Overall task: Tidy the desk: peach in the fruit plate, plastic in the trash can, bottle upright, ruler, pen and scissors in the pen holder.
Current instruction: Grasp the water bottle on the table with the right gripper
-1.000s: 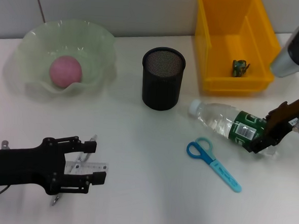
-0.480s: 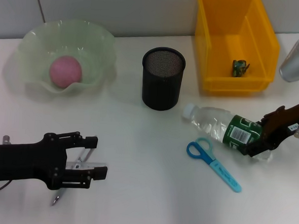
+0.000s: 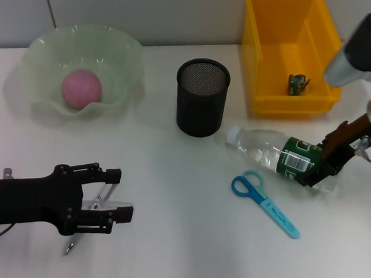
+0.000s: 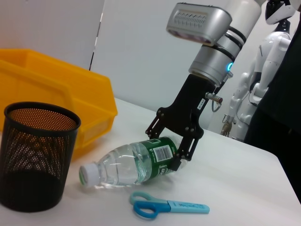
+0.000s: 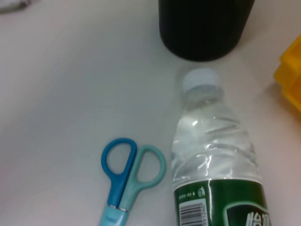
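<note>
Now, far left over the white desk, the black left gripper hovers with its fingers spread, straddling a clear plastic ruler and a thin pen lying beneath it. Behind it, the pink peach rests inside the pale green wavy-edged fruit plate. Moving across, the black mesh pen holder stands upright, nothing visible inside. Next, the clear plastic water bottle with a green label lies on its side, white cap pointing toward the pen holder. Just in front of it lie the blue-handled scissors, apart from the bottle. Behind, the yellow plastic bin holds a small green scrap. On the far right, the right gripper is clamped around the bottle's base end.
</note>
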`<state>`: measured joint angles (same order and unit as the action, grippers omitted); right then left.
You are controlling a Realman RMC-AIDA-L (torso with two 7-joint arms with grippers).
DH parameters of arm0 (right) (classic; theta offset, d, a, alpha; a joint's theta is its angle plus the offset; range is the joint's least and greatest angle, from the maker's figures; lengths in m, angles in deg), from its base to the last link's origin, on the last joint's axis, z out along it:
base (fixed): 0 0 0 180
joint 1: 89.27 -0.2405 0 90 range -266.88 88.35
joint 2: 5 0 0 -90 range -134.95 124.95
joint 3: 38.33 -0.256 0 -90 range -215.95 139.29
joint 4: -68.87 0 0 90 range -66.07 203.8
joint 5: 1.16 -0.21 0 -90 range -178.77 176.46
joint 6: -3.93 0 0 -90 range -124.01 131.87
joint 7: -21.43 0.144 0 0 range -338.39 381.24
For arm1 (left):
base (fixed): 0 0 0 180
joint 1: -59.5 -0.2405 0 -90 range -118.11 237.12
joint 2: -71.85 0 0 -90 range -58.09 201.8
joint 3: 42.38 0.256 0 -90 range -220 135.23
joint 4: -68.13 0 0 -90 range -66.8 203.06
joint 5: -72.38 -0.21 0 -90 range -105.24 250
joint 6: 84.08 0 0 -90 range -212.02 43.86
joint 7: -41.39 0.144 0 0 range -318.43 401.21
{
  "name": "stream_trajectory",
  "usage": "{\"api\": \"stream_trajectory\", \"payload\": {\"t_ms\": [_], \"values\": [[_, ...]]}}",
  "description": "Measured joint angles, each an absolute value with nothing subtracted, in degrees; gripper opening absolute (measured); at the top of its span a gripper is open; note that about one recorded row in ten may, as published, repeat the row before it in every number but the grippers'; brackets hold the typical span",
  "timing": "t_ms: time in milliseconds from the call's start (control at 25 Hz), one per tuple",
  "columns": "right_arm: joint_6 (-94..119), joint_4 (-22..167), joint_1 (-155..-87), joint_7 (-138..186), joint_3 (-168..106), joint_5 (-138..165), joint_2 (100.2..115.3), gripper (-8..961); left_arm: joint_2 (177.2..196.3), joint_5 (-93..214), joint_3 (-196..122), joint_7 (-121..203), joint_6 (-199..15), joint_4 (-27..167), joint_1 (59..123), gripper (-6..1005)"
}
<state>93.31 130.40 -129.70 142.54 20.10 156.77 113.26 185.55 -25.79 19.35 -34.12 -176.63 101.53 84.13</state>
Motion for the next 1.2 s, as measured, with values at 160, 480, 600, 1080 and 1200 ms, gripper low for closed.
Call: {"api": "stream_trajectory", "payload": {"t_ms": [160, 480, 600, 1080, 1200], "values": [[93.5, 127.4, -132.6, 143.2, 20.0, 159.2, 113.15, 773, 185.58, -25.8, 18.8, -34.0, -176.8, 101.5, 83.8, 832], [93.9, 126.9, -134.4, 144.3, 20.7, 160.1, 112.84, 772, 185.51, -25.8, 18.8, -34.0, -176.9, 101.5, 83.5, 832], [94.2, 126.9, -134.7, 144.4, 22.1, 160.3, 113.1, 772, 185.49, -25.8, 18.8, -34.0, -176.9, 101.5, 83.4, 831], [94.3, 126.5, -135.2, 146.8, 26.1, 163.0, 113.77, 772, 185.49, -25.8, 18.8, -33.8, -177.2, 101.5, 82.9, 831], [93.8, 126.5, -135.4, 147.9, 28.1, 164.0, 113.89, 772, 185.49, -25.8, 18.8, -33.8, -177.4, 101.5, 82.9, 831]]}}
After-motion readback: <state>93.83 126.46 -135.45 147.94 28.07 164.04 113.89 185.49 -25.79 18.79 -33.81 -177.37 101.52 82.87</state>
